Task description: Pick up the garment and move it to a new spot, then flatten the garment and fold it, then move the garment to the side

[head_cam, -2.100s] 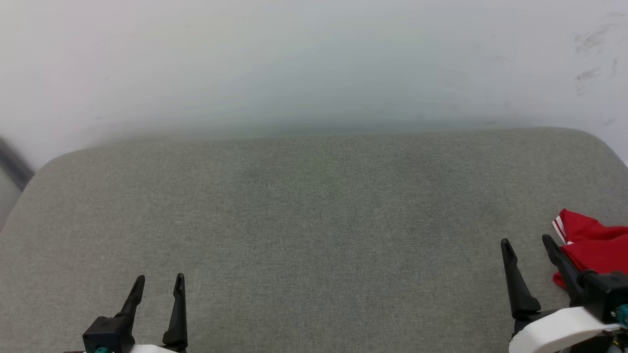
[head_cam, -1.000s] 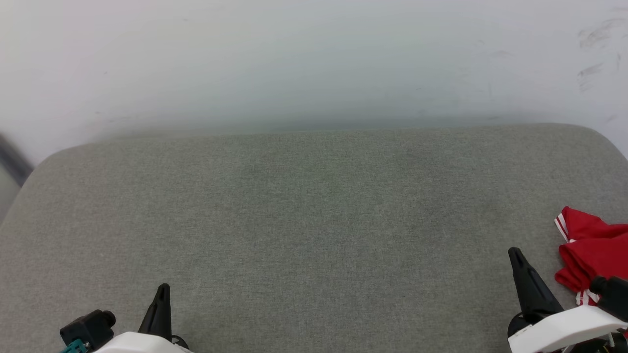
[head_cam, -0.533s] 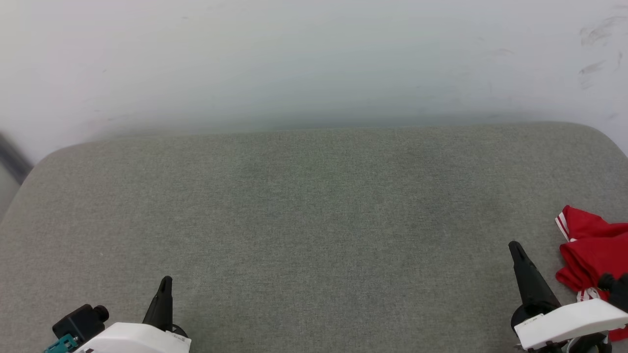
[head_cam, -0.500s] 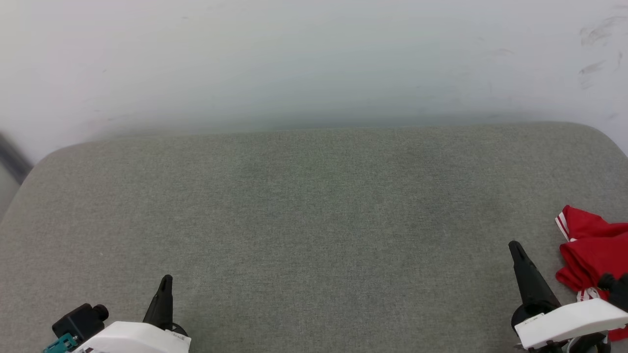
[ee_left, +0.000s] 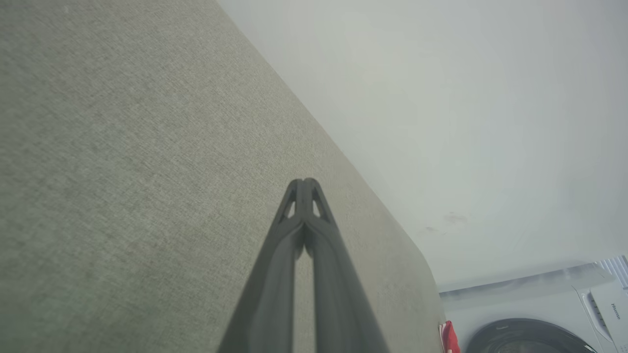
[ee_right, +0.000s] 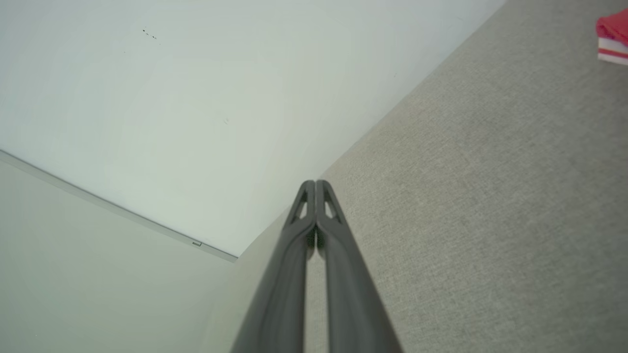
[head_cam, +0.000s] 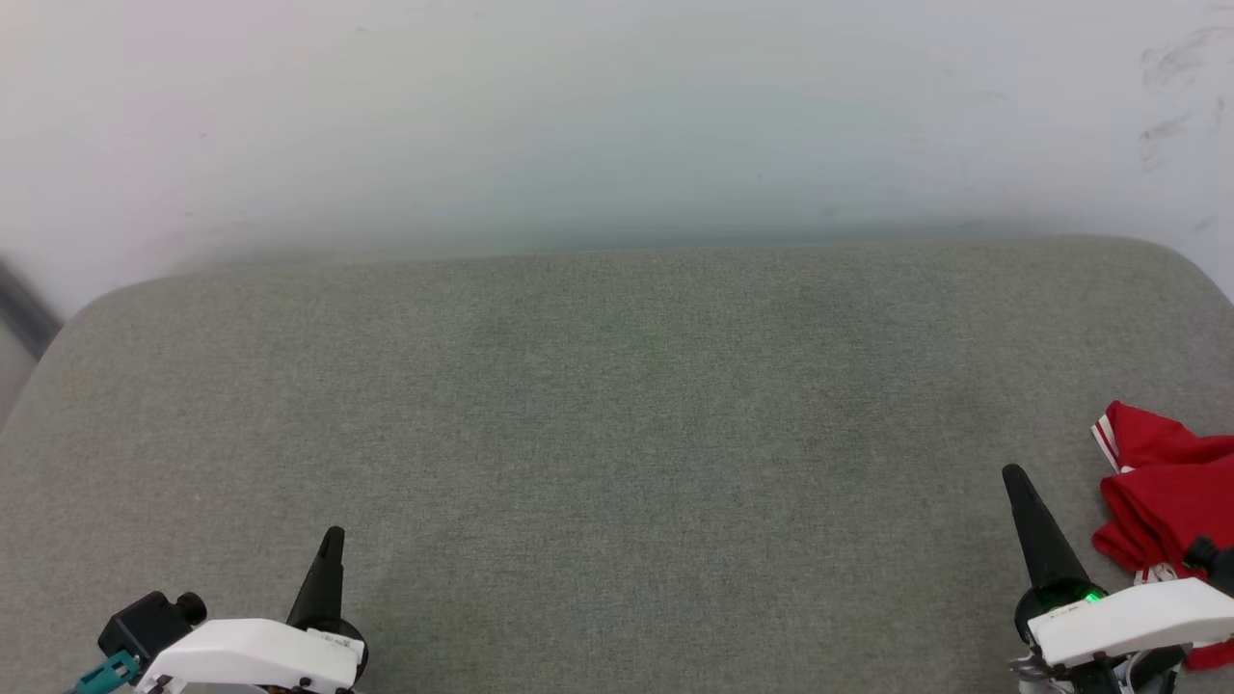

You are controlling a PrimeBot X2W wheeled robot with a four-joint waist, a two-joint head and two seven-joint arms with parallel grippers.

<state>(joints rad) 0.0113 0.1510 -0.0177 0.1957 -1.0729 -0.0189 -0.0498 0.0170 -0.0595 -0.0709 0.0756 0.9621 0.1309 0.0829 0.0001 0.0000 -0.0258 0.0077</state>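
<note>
Red cloth with a red-and-white striped edge, the garment lies bunched at the right edge of the grey-green upholstered surface, just beside the right gripper and not held by it. Both wrist views show the fingers pressed together tip to tip with nothing between them: the right gripper is over bare upholstery with the garment off at the upper right corner of its view, and the left gripper is low at the near left of the surface, well apart from the garment. A pale wall rises behind the surface
</note>
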